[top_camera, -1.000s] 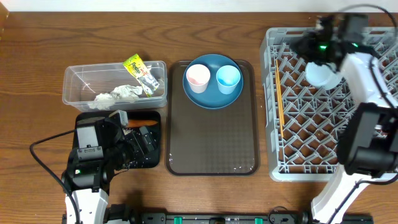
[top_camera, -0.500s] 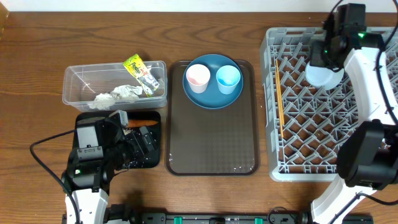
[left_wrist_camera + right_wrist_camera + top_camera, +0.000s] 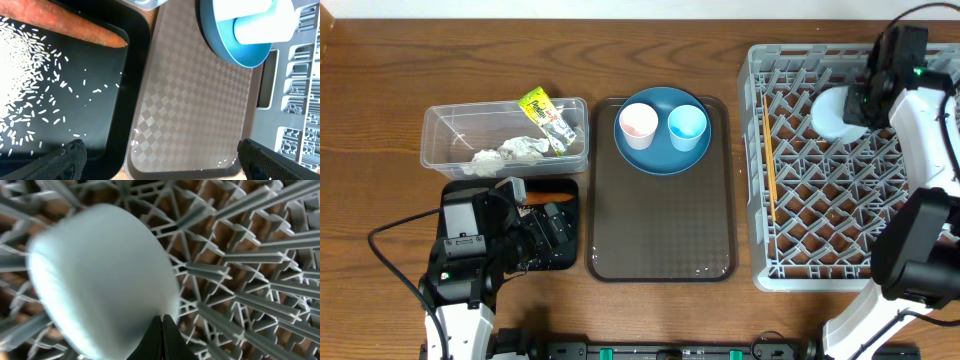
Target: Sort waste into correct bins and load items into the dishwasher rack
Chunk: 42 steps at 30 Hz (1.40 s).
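Observation:
The white bowl (image 3: 832,113) lies upside down among the pegs at the back of the grey dishwasher rack (image 3: 850,265). My right gripper (image 3: 863,104) is shut at the bowl's right edge. In the right wrist view the closed fingertips (image 3: 163,321) rest against the bowl (image 3: 100,275) with nothing between them. Wooden chopsticks (image 3: 769,160) lie along the rack's left side. The blue plate (image 3: 663,152) holds the pink cup (image 3: 638,125) and light blue cup (image 3: 687,125). My left gripper (image 3: 172,156) hangs open over the black tray (image 3: 135,75), which holds a carrot (image 3: 65,25) and rice (image 3: 30,90).
A clear tub (image 3: 440,135) at the back left holds crumpled paper (image 3: 510,152) and a yellow-green wrapper (image 3: 548,118). The brown serving tray (image 3: 660,220) lies between the bins and the rack, with the plate at its far end.
My right gripper has swung from the bowl's left side over to its right edge, and the bowl has shifted slightly toward the back. The left arm has not moved.

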Motion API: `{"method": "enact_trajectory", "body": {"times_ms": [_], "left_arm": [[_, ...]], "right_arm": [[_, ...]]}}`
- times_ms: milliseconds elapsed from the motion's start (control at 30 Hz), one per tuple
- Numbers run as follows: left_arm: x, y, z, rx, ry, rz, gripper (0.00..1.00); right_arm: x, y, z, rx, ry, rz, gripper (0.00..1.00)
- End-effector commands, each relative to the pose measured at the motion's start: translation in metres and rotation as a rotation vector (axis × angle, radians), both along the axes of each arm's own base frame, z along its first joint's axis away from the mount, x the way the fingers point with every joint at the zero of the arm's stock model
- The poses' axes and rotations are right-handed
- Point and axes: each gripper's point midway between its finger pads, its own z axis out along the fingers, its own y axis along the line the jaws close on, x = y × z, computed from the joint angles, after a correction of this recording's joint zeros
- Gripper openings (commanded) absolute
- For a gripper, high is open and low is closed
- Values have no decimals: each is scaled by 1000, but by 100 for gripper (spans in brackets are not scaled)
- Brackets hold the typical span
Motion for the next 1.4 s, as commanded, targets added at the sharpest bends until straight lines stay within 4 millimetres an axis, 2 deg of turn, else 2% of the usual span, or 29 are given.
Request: {"method": "enact_trajectory", "body": {"times_ms": [0, 133, 267, 533, 667, 833, 900, 1000, 1100, 1233, 1367], "left_arm": [[3, 3, 5, 15, -19, 3, 99], [3, 3, 5, 16, -18, 3, 99], [3, 3, 5, 15, -19, 3, 99], [3, 3, 5, 16, -18, 3, 99], [3, 3, 5, 16, -18, 3, 99], [3, 3, 5, 16, -18, 3, 99], [3, 3, 5, 16, -18, 3, 99], [3, 3, 5, 15, -19, 3, 99], [3, 3, 5, 16, -18, 3, 99], [3, 3, 5, 16, -18, 3, 98], [3, 3, 5, 15, -19, 3, 99]], "right_arm": [[-6, -10, -8, -19, 13, -12, 2], [-2, -13, -2, -24, -10, -16, 1], [2, -7, 17, -14, -43, -2, 1], [15, 43, 62, 138, -191, 133, 1], [18, 72, 62, 216, -200, 210, 1], [19, 87, 41, 209, -150, 263, 1], [19, 81, 28, 172, -124, 252, 1], [14, 51, 11, 29, -57, 171, 1], [9, 32, 4, -61, -16, 122, 2], [4, 19, -3, -80, 15, 91, 3], [-7, -7, -3, -112, 28, -21, 3]]}}
